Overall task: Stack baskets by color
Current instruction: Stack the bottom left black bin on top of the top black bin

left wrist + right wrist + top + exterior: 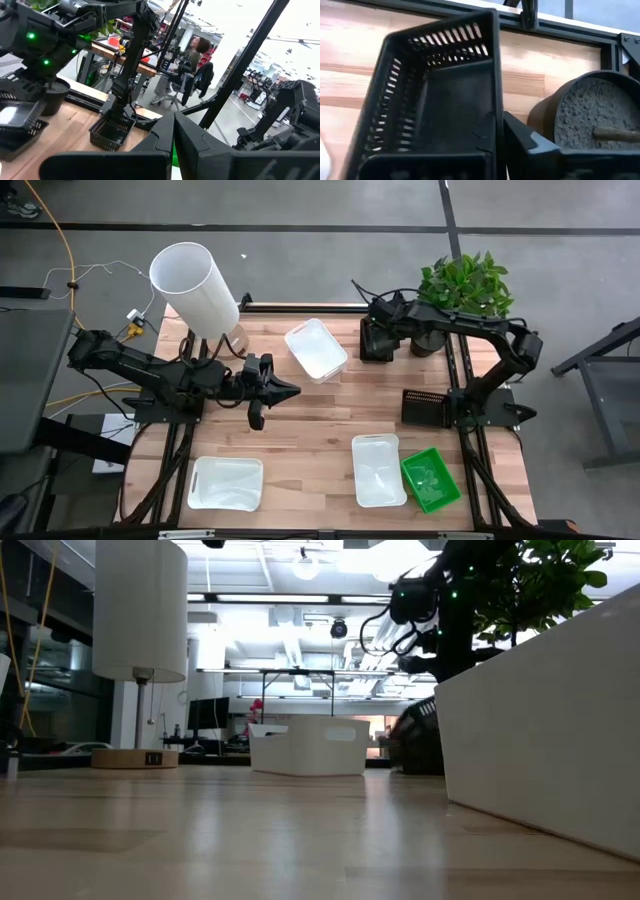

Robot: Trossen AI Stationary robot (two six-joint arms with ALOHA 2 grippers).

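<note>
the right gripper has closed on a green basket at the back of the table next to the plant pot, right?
Not quite: the basket is black mesh, not green. The right wrist view shows the right gripper shut on the wall of a black mesh basket beside the plant pot. The green basket sits untouched at the table's front edge.

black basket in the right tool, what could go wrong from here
The right tool pinches only one wall of the black basket, which already looks tilted, so it could twist or slip as it is lowered. The plant pot stands right beside it and might get bumped. The other black basket is some way off.
</note>
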